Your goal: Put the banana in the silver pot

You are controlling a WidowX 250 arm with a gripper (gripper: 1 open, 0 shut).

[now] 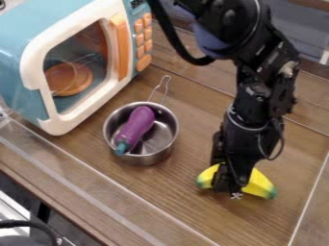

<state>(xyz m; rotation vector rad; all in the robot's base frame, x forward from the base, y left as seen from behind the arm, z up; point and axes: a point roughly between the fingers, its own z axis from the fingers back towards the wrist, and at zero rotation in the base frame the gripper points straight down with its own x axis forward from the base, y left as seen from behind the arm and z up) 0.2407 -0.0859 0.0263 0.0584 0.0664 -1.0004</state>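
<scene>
Here, the black gripper (229,186) is closed around the curved, glossy yellow banana (261,184). Left of it, a round, shiny metal pot (160,149) holds a smooth purple eggplant (134,128).

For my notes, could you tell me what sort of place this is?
Probably a toy kitchen set-up: a blue-and-white toy microwave, a shiny round metal pot and a glossy yellow plastic banana.

Bare brown wooden tabletop (180,197) between round shiny metal pot (157,147) and black robot arm (251,125): open passage. Purple toy eggplant (134,129) occupies pot's left part; free room at its right. Blue-and-white toy microwave (52,72) blocks far left.
</scene>
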